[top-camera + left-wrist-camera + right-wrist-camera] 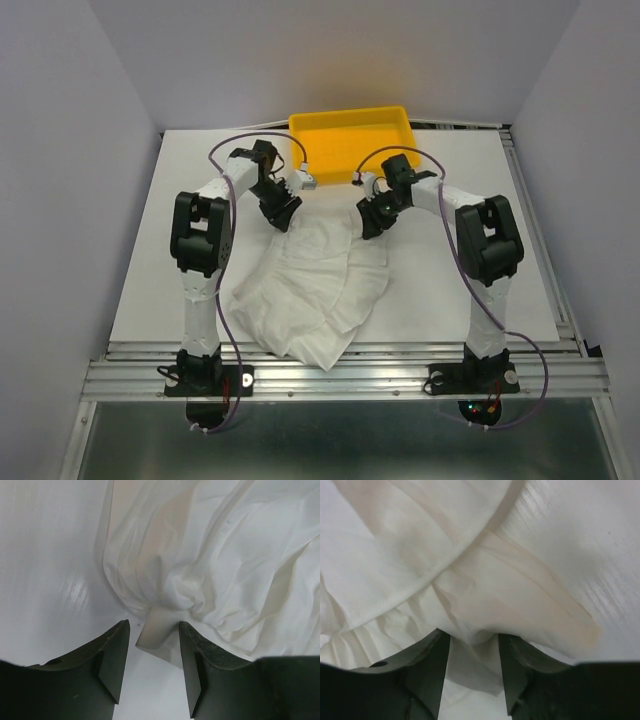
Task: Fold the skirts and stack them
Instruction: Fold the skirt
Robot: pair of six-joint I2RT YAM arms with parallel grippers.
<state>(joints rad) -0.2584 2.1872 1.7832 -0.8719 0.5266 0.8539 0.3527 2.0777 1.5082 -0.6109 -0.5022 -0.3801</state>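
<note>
**A:** so how do the skirts [310, 295] look?

**B:** white, thin, pretty crumpled. They're one overlapping heap in the middle of the top view, narrow at the upper end and fanning wide toward the bottom. A rounded hem [352, 290] curves down the right side, and up close there are fine gathers under an overlapping layer.
</note>
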